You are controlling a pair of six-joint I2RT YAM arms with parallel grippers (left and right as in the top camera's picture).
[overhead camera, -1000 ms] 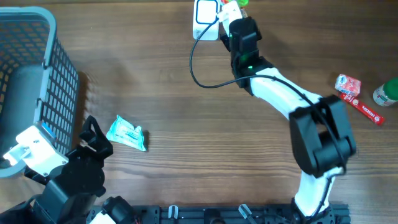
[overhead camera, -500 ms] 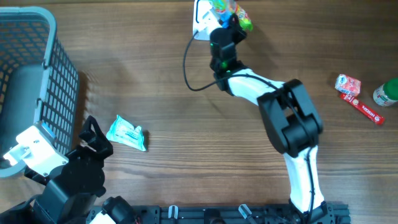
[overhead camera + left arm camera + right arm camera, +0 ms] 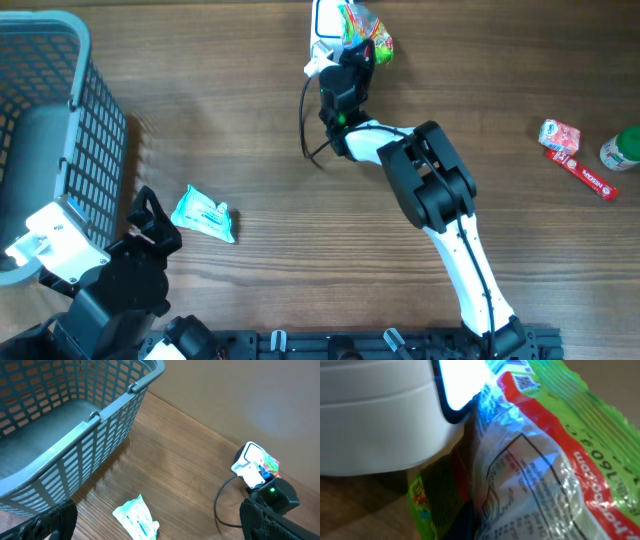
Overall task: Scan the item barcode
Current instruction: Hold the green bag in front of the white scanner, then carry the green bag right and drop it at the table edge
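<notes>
A green and red snack bag (image 3: 366,24) is held against the white barcode scanner (image 3: 324,18) at the table's far edge, with my right gripper (image 3: 350,52) shut on it. In the right wrist view the bag (image 3: 545,460) fills the right half of the frame. Its small barcode (image 3: 522,381) sits beside the scanner's (image 3: 380,415) glowing window (image 3: 460,382). My own fingers are mostly hidden under the bag. My left gripper (image 3: 150,222) stands open at the near left, nothing between its fingers (image 3: 57,520), well above and to the left of a white and teal wipes packet (image 3: 136,519).
A grey mesh basket (image 3: 95,110) stands at the far left. My right arm's black cable (image 3: 308,115) loops over the table. A red packet (image 3: 560,134), a red tube (image 3: 592,181) and a green-capped bottle (image 3: 625,148) lie at the right edge.
My right arm has swung left and turned, bringing the snack bag from the scanner's top to its right side. The left arm has not moved.
</notes>
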